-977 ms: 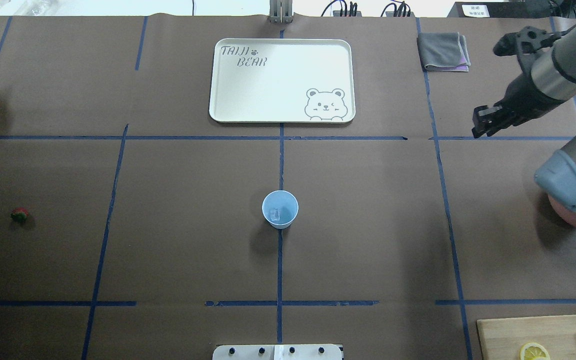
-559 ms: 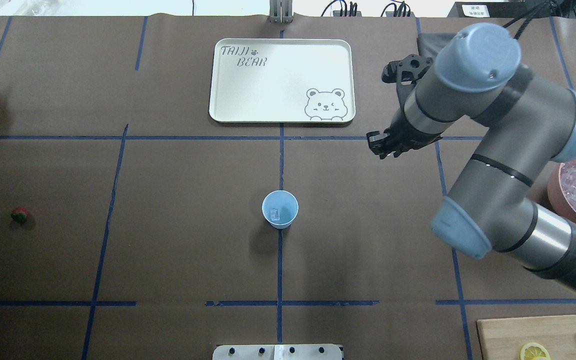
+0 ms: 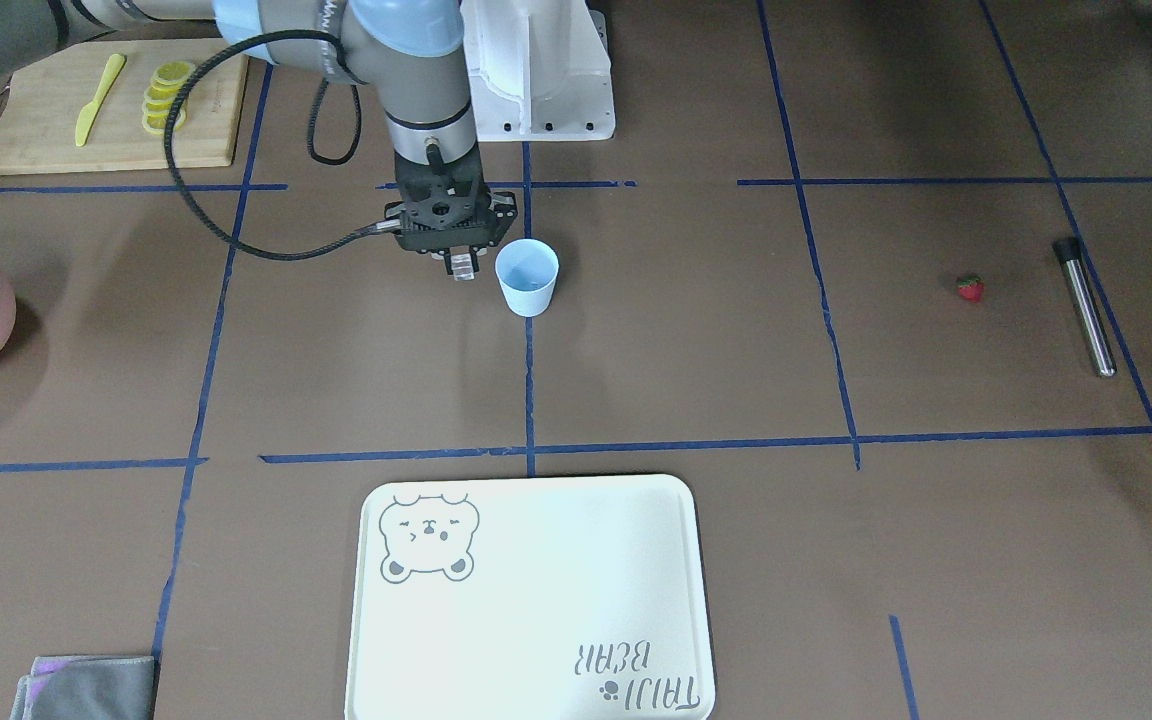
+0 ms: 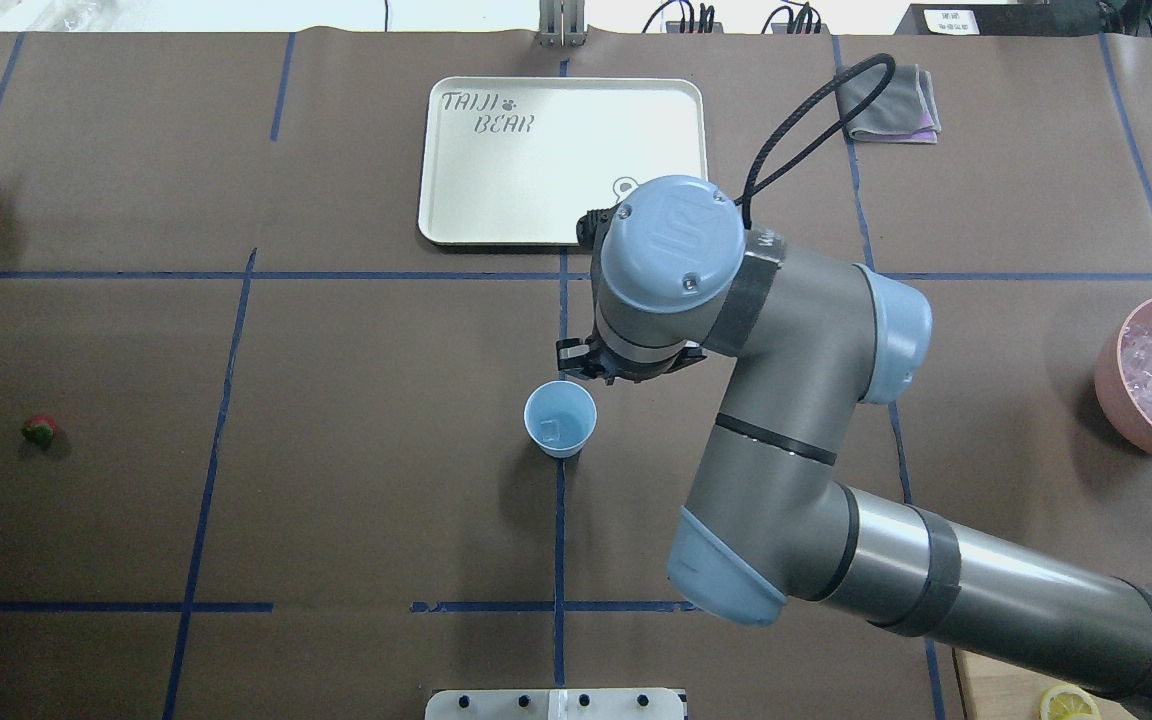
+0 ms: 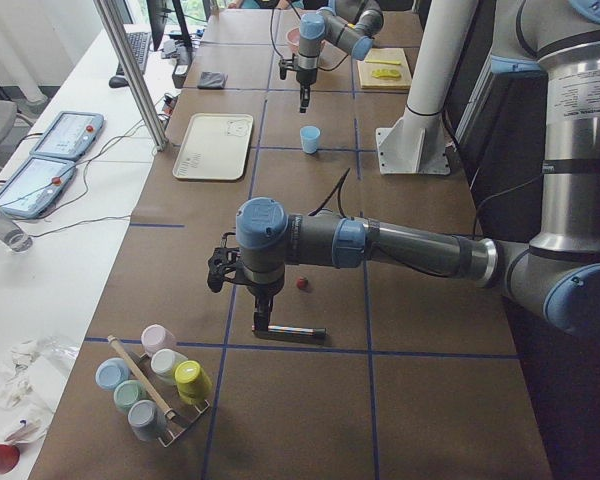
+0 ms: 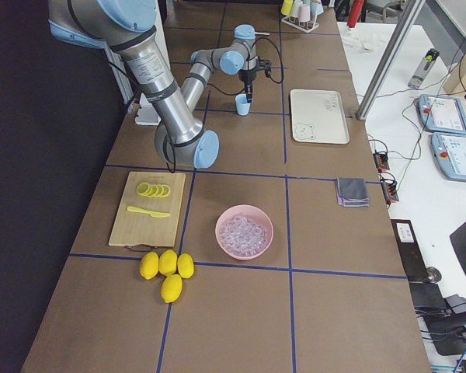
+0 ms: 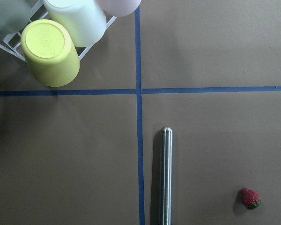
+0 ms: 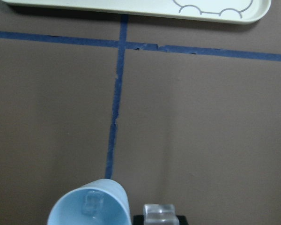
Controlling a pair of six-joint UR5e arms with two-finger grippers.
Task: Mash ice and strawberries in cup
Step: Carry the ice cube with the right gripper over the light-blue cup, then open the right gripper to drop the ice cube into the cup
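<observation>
The pale blue cup (image 4: pixel 560 419) stands at the table's middle with one ice cube (image 4: pixel 552 431) inside it. My right gripper (image 3: pixel 462 264) hangs just beside the cup, above rim height, and is shut on another clear ice cube (image 8: pixel 158 213). The cup's rim (image 8: pixel 91 206) lies to the left of the held cube in the right wrist view. The red strawberry (image 4: pixel 39 430) lies alone far to the left and also shows in the left wrist view (image 7: pixel 250 198). My left gripper (image 5: pixel 263 322) hovers over a metal rod (image 7: pixel 165 176) near the strawberry. I cannot tell whether it is open or shut.
A pink bowl (image 4: pixel 1108 382) full of ice stands at the right edge. A white bear tray (image 4: pixel 536 190) lies beyond the cup. A grey cloth (image 4: pixel 886 100) lies at the far right. A cutting board (image 3: pixel 206 120) holds lemon slices and a yellow knife. A rack of cups (image 7: pixel 49 51) stands near the rod.
My right arm has swung in from the far right edge to the table's middle, bringing its gripper beside the cup. The cup and strawberry have not moved.
</observation>
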